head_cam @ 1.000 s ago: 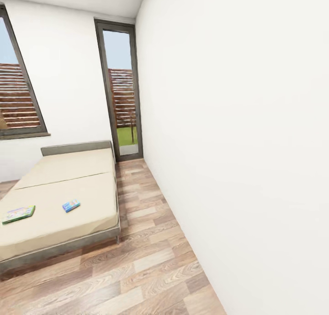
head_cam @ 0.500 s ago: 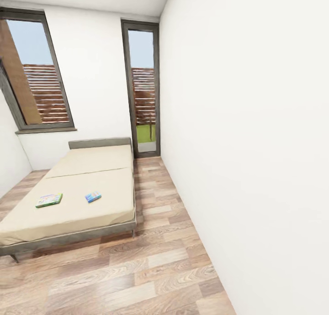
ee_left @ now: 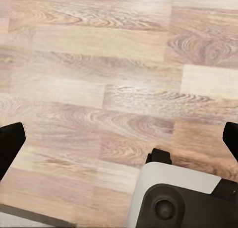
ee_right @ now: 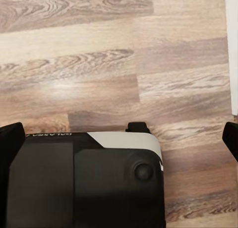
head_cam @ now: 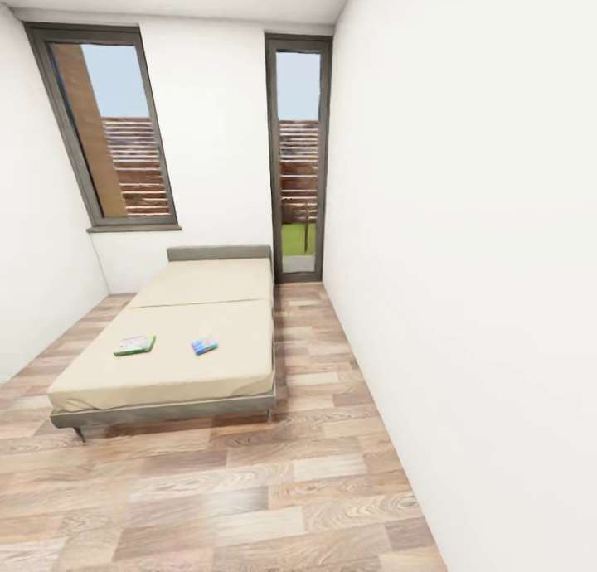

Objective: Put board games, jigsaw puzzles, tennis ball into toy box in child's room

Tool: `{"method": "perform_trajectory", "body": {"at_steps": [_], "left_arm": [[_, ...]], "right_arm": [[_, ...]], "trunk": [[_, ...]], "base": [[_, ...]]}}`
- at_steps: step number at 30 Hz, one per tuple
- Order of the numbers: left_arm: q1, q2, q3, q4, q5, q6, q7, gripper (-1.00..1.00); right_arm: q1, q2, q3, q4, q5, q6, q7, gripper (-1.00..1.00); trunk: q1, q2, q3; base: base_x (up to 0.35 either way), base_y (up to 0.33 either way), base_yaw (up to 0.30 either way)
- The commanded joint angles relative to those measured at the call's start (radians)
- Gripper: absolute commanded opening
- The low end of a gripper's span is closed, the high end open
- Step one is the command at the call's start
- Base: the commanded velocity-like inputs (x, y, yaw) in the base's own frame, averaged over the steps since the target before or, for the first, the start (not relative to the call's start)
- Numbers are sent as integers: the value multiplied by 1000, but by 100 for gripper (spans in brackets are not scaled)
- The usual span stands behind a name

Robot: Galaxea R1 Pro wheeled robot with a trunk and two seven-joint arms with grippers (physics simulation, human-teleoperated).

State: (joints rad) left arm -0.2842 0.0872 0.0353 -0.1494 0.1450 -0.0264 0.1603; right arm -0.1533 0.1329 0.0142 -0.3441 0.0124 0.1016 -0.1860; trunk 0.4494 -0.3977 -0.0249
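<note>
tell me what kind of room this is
Most likely a bedroom: a low bed with a bare beige mattress stands on a wood-plank floor, below a window in white walls. Two board games lie on the mattress, hinting it may be a child's room.

A bed with a tan mattress stands on the wood-plank floor in the left centre of the frame. Two board games lie on it near the foot: a green-and-white box and, just right of it, a smaller blue box, apart.
</note>
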Motion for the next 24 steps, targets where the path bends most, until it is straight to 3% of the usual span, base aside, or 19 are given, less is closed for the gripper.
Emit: {"method": "perform_trajectory", "body": {"at_steps": [1, 24], "left_arm": [[-1, 0, 3, 1, 7, -3, 0, 100], [-1, -1, 3, 1, 7, -3, 1, 100]], "right_arm": [[0, 1, 2, -3, 1, 7, -4, 100], [0, 6, 3, -3, 2, 7, -5, 100]], "trunk": [[1, -2, -3], [1, -2, -19]], "base": [[0, 0, 280], [0, 0, 280]]}}
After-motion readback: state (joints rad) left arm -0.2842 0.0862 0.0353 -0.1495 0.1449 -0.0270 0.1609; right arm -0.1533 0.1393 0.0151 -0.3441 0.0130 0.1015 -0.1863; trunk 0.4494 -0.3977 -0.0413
